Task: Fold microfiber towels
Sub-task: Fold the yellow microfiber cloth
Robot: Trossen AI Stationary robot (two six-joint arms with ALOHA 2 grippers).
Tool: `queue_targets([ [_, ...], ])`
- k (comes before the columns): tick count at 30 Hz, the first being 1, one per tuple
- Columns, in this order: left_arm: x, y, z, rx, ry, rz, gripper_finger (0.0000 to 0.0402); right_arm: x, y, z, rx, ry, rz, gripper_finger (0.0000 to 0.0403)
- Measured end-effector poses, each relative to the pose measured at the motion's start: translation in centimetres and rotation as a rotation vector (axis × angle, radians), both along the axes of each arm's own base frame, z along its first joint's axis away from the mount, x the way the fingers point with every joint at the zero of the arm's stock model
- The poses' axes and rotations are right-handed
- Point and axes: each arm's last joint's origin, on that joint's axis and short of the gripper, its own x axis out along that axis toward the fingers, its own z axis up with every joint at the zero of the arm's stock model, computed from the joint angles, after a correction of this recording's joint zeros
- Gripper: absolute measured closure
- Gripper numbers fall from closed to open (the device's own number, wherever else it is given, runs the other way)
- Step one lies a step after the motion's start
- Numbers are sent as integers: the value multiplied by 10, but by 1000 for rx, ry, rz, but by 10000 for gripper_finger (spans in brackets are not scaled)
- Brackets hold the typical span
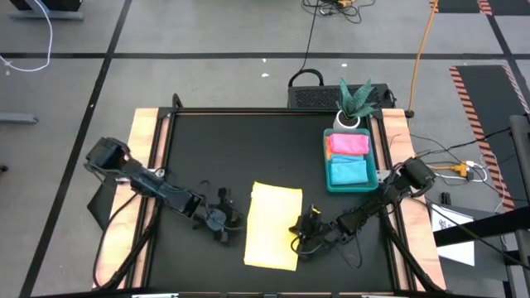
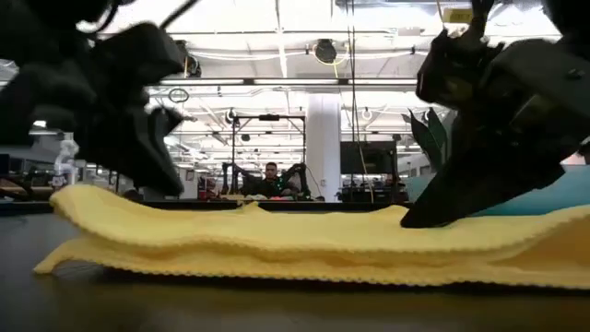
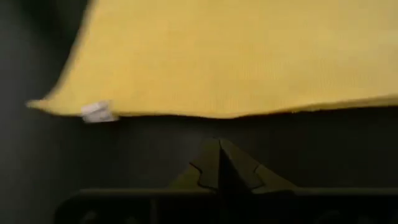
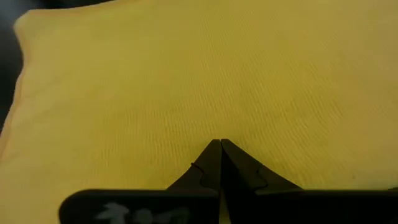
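Note:
A yellow towel [image 1: 273, 225] lies folded in two layers on the black table, in front of the middle; its stacked edges show in the low view [image 2: 304, 247]. My left gripper [image 1: 222, 223] is shut and hovers above the table just left of the towel's left edge [image 3: 236, 115], apart from it. My right gripper [image 1: 303, 233] is shut at the towel's right side, over the yellow cloth [image 4: 186, 81]. A pink towel [image 1: 348, 143] and a light blue towel [image 1: 349, 171] lie folded in the green tray [image 1: 327, 157]. The second yellow towel is out of view. My right gripper's shut fingertips [image 2: 412, 218] rest on the top layer of the yellow towel near its right edge [image 4: 221, 134]. The fingers slant down from the table's right side. The towel lies flat on the table under them.
The green tray stands at the table's right far side, with a potted plant [image 1: 354, 101] behind it. Wooden rails [image 1: 147, 141] run along the table's left and right sides. Bare black table [image 1: 240, 149] lies beyond the towel. A person shows far off in the room [image 2: 270, 180].

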Motion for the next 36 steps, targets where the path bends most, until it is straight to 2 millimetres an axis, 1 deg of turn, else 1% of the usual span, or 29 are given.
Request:
queue_targets([
  [2,-4,0,8,-6,-19,17,397,-1,2,6,-14,-27,5,403],
  [4,-3,-5,14,-33,-65,3,398,0,6,14,-16,-74,33,403],
  [6,2,-13,19,-82,-141,-71,393,2,11,19,-23,-130,74,403],
  [8,8,-22,19,-125,-204,-159,389,4,16,24,-18,-178,130,403],
  [10,14,-30,12,-164,-240,-239,389,6,21,27,6,-214,184,403],
  [12,18,-37,1,-201,-256,-307,395,4,25,24,11,-204,234,403],
  [15,21,-44,-22,-234,-214,-368,397,-1,31,18,30,-154,292,403],
  [17,20,-45,-38,-230,-162,-365,392,-4,34,15,35,-127,312,403],
  [18,20,-46,-43,-228,-148,-358,389,-6,34,14,27,-112,318,403],
  [22,20,-42,-47,-182,-112,-297,396,-11,34,9,-3,-54,317,403],
  [25,17,-35,-41,-112,-92,-242,397,-10,27,6,-61,-30,266,403],
  [28,11,-27,-28,-38,-56,-199,389,-10,18,4,-184,-15,207,403],
  [31,3,-22,-9,11,-61,-160,393,-9,16,12,-272,-48,203,403],
  [33,2,-21,4,-12,-105,-162,398,-8,17,23,-265,-98,206,403],
  [36,5,-25,13,-76,-172,-235,393,-5,22,33,-177,-162,251,403],
])
